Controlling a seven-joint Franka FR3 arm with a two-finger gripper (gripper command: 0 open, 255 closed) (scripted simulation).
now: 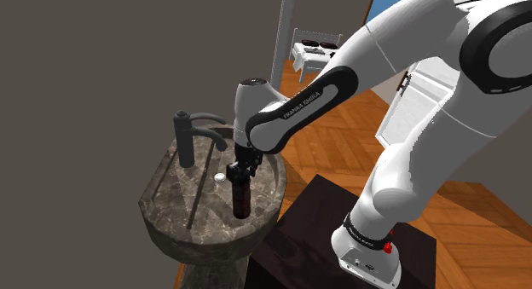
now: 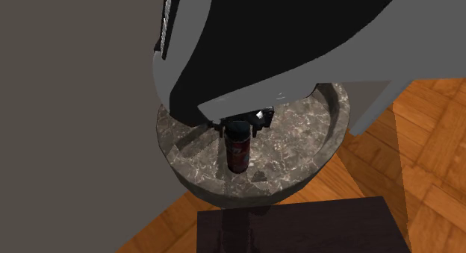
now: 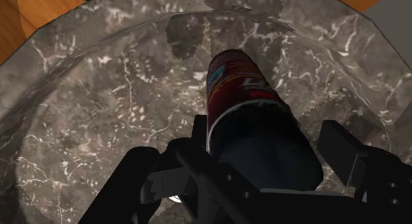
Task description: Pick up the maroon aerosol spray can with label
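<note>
The end effector [image 3: 267, 133] straddles the top of the maroon spray can [image 3: 234, 84]; whether it clamps the can cannot be told. The wrist view shows the can's red-and-white label. The shoulder view shows the can upright in the grey marble sink basin [image 1: 170, 206], near a dark faucet [image 1: 192, 130]. The second exterior view shows wooden floor [image 2: 433, 154] beside the dark stand [image 2: 299, 229].
</note>
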